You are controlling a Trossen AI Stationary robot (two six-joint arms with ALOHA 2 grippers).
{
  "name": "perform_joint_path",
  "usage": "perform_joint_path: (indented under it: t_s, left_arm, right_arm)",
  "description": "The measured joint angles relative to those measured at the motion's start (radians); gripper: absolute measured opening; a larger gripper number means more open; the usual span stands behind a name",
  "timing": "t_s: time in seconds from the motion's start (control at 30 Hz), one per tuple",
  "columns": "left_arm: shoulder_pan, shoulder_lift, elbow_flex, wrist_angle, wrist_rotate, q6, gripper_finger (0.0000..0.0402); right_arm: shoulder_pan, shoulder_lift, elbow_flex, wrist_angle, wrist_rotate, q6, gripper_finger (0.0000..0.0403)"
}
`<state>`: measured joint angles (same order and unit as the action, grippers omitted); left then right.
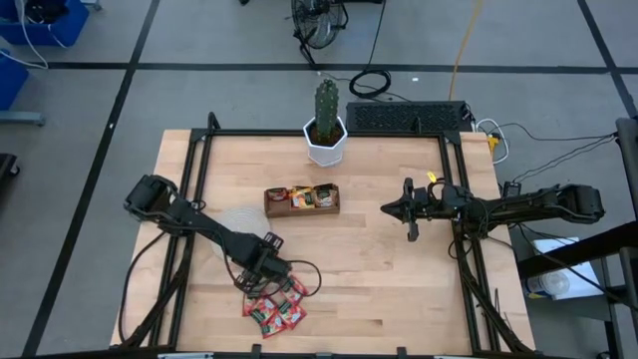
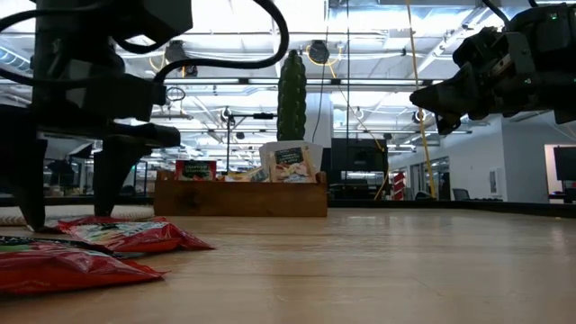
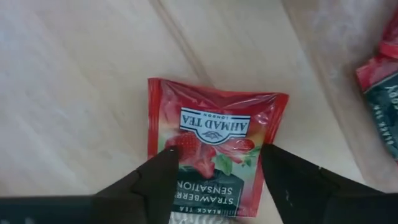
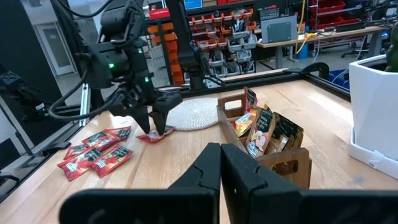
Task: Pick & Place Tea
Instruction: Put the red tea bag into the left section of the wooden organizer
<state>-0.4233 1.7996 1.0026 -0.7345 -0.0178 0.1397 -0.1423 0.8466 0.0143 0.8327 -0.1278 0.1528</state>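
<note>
Red strawberry tea sachet (image 3: pixel 214 146) lies flat on the wooden table (image 1: pixel 399 289), toward the near edge on the left side, just clear of the loose pile of red sachets (image 1: pixel 272 311). Left gripper (image 3: pixel 217 180) is directly over it, fingers spread, one tip on each side of the packet's lower half; right wrist view shows the tips (image 4: pixel 153 124) down at table level. Nothing is pinched yet.

Risks, as judged:
- The sachet is thin and lies flush, so fingers closing on it may slide over the foil and skid it along the wood rather than lift it.
- If the tips press hard before closing, the packet could buckle or shoot out sideways toward the pile.
- Another red sachet (image 3: pixel 379 81) lies close by; a drift that way could drag in or disturb a second packet.
- A grip on one edge only may let the packet swing and drop on the way to the tray.

Around: brown wooden tray (image 1: pixel 301 200) sits mid-table toward the far edge, already holding several upright sachets. White pot with cactus (image 1: pixel 326 128) stands just behind it at the far edge, near any approach from above. Pale woven round mat (image 4: pixel 193 112) lies between pile and tray, low and flat, probably no real obstacle. Right gripper (image 1: pixel 389 208) is pressed together and empty, held above the table right of the tray; it stays clear of that end of the tray.
</note>
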Motion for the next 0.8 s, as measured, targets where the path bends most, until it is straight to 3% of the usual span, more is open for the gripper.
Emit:
perform_joint_path:
  t_s: [0.17, 0.4, 0.6, 0.8]
  left_arm:
    - [0.018, 0.0, -0.023, 0.017, 0.033, 0.034, 0.0162]
    - [0.026, -0.002, -0.044, 0.115, 0.024, 0.035, 0.0018]
    - [-0.005, 0.0, 0.026, 0.006, -0.092, 0.061, 0.0008]
    - [-0.036, 0.0, 0.25, -0.381, -0.409, 0.157, 0.0006]
  right_arm:
    - [0.0, 0.0, 0.0, 0.0, 0.0, 0.0, 0.0]
    - [0.0, 0.0, 0.0, 0.0, 0.0, -0.008, 0.0]
    - [0.0, 0.0, 0.0, 0.0, 0.0, -0.008, 0.0]
    - [0.0, 0.0, 0.0, 0.0, 0.0, -0.008, 0.0]
